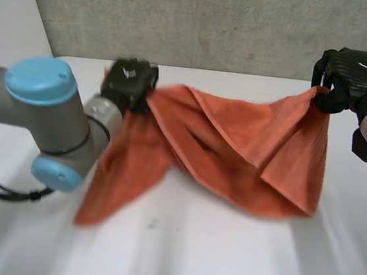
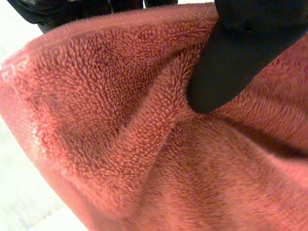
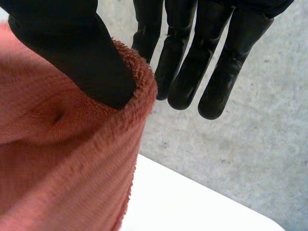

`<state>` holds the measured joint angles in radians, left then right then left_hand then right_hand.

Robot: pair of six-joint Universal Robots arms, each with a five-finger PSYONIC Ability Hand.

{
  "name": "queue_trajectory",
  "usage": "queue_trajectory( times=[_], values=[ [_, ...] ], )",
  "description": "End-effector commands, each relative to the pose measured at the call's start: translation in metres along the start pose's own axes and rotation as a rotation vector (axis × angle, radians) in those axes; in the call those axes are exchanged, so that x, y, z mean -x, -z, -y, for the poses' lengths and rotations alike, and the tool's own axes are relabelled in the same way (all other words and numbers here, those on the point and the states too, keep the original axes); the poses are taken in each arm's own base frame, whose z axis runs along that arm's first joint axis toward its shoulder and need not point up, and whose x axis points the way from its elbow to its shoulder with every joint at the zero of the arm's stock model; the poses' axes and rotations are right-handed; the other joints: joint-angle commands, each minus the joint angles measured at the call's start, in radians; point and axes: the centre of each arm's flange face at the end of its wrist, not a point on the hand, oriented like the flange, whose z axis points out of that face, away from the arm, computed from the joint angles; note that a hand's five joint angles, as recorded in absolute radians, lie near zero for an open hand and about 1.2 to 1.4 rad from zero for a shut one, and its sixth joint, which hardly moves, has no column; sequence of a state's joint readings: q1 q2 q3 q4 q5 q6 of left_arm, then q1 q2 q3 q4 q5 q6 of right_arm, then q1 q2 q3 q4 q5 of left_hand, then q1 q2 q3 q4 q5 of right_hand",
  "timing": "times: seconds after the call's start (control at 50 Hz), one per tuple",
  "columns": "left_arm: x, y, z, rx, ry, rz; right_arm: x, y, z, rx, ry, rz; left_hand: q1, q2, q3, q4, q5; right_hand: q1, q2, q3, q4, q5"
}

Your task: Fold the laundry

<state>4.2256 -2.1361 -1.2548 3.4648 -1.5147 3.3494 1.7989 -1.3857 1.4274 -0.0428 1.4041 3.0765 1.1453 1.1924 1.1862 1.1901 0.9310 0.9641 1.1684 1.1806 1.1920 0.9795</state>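
A rust-orange terry towel point(image 1: 236, 143) hangs stretched between my two hands above the white table point(image 1: 210, 253). My left hand point(image 1: 129, 81) grips its upper left corner, and the cloth below droops to the table. In the left wrist view the thumb point(image 2: 226, 62) presses the towel point(image 2: 120, 134) against the fingers behind it. My right hand point(image 1: 350, 73) holds the upper right corner higher up. In the right wrist view its thumb point(image 3: 82, 57) pins the towel's edge point(image 3: 62, 159), with the other fingers point(image 3: 202, 62) straight beside it.
A grey concrete wall point(image 1: 203, 20) rises just behind the table's back edge. My left arm's elbow with its light-blue caps point(image 1: 40, 81) stands at the near left, close to the hanging cloth.
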Motion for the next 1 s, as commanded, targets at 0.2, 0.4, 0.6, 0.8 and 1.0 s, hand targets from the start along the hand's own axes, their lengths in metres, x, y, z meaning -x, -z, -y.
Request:
queue_trajectory(
  times=[0.2, 0.4, 0.6, 0.8, 1.0],
  values=[
    [0.029, 0.018, 0.091, -0.346, -0.193, 0.225, 0.017, -0.026, 0.076, -0.543, -0.125, -0.008, 0.251, 0.204, 0.210, 0.206, 0.291, 0.432, 0.228, 0.216, 0.204, 0.242],
    [-0.019, 0.073, -0.030, 0.057, -0.190, 0.053, 0.023, -0.029, -0.057, 0.093, -0.061, -0.018, 0.251, 0.204, 0.210, 0.206, 0.291, 0.432, 0.228, 0.216, 0.204, 0.242],
    [-0.071, 0.142, -0.070, 0.335, -0.206, -0.171, 0.024, -0.017, -0.116, 0.334, 0.057, -0.005, -0.050, -0.097, -0.091, -0.095, -0.010, 0.432, 0.228, 0.216, 0.204, 0.242],
    [-0.063, 0.149, -0.021, 0.299, -0.202, -0.174, 0.023, -0.014, -0.101, 0.250, 0.073, -0.013, -0.966, -1.013, -1.007, -1.011, -0.926, 0.432, 0.228, 0.216, 0.204, 0.242],
    [0.004, 0.100, -0.008, 0.282, -0.181, -0.003, 0.024, -0.012, -0.108, 0.259, 0.072, -0.009, -0.961, -1.008, -1.002, -1.006, -0.922, 0.432, 0.228, 0.216, 0.204, 0.242]
  ],
)
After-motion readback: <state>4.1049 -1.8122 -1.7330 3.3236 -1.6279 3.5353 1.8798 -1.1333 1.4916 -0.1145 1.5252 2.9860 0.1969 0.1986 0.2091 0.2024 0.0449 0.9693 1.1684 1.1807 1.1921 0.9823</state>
